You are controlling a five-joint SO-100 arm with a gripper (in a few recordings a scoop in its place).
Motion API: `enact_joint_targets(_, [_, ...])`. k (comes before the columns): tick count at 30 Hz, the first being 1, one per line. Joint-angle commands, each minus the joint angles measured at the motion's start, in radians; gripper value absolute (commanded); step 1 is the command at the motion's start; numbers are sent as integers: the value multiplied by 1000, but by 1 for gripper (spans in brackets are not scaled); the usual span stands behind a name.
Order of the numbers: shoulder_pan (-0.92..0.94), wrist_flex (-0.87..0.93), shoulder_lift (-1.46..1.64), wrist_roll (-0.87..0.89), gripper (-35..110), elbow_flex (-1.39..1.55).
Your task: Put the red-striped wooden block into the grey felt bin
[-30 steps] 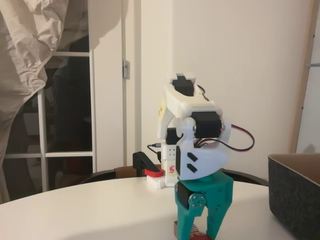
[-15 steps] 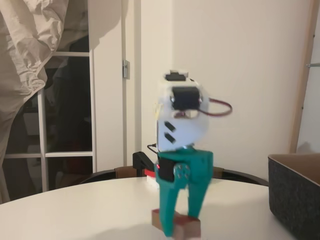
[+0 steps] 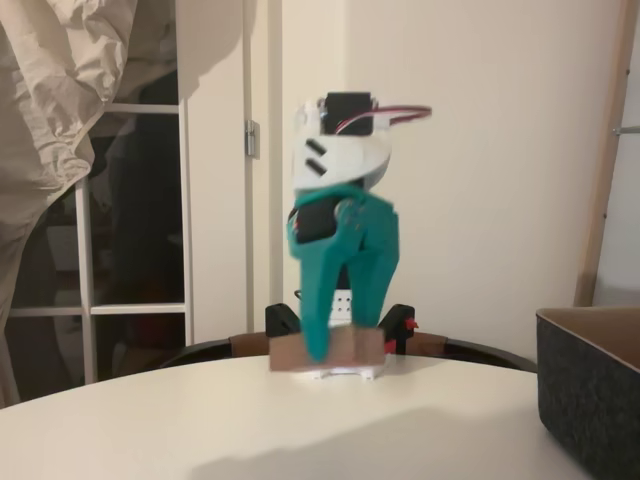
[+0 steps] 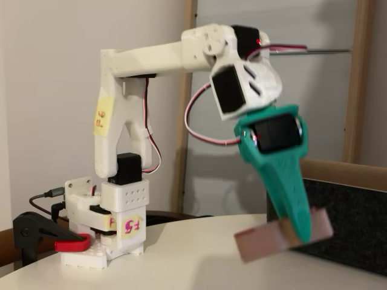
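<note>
Teal gripper (image 3: 340, 345) clamps the red-striped wooden block (image 3: 327, 352) above the table (image 3: 180, 420); grey felt bin (image 3: 590, 390) nearby.

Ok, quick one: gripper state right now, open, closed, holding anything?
Gripper: closed on the red-striped wooden block, held in the air clear of the table.

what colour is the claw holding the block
Teal green; the claw shows best in a fixed view, shut on the brown wooden block.

Brown block (image 3: 328, 351) aloft, bin (image 3: 590, 395) apart
</note>
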Motion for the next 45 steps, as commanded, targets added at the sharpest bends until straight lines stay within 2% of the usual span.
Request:
enact_joint_targets(1, [-32, 11, 94, 8, 0, -57])
enact_joint_targets(18, [-422, 9, 97, -190, 0, -253])
enact_joint_targets(31, [-692, -15, 94, -374, 0, -293])
enact_joint_targets(45, [-851, -14, 78, -503, 0, -287])
